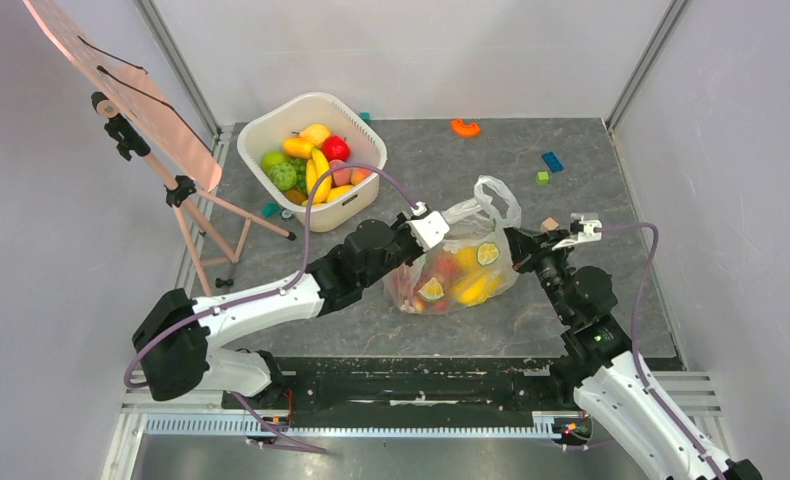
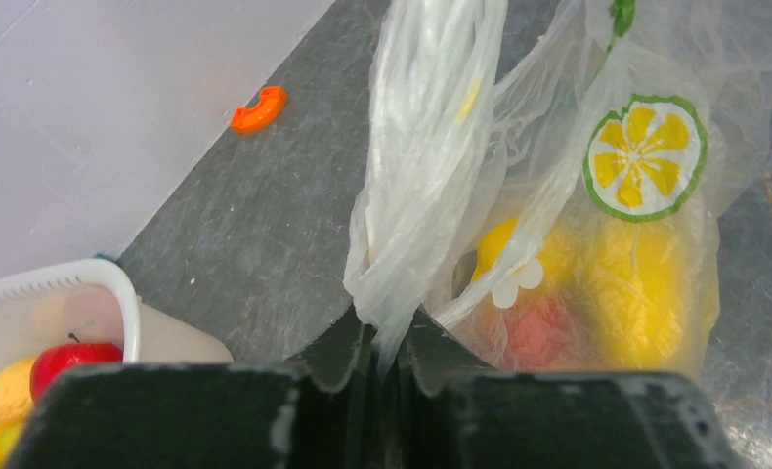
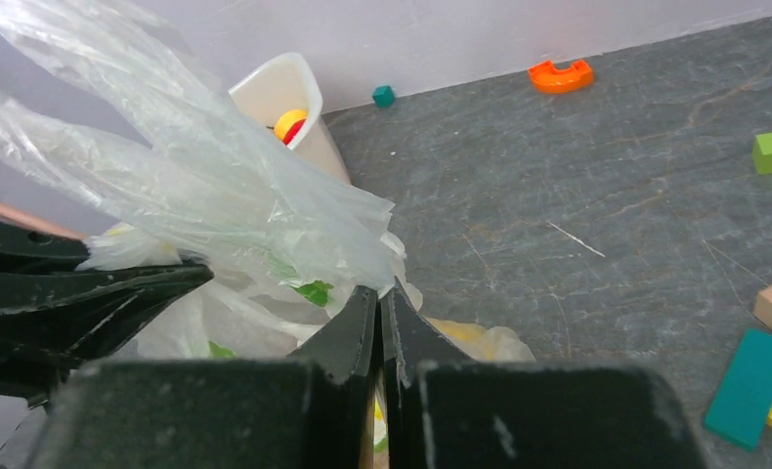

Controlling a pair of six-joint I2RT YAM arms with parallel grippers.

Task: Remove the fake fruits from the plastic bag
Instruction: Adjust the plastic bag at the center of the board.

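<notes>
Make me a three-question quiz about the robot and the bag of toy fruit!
1. True or false: the left fingers and the right fingers both pinch the plastic bag.
2. Where is the red apple? A: white tub. B: bag. C: bare table.
3. What colour is the curved piece behind the bag?
Key: 1 true; 2 A; 3 orange.

Our arms reach inward, left gripper (image 2: 383, 337) and right gripper (image 3: 379, 305) each pinching the plastic bag (image 1: 468, 213) between closed fingertips.
</notes>
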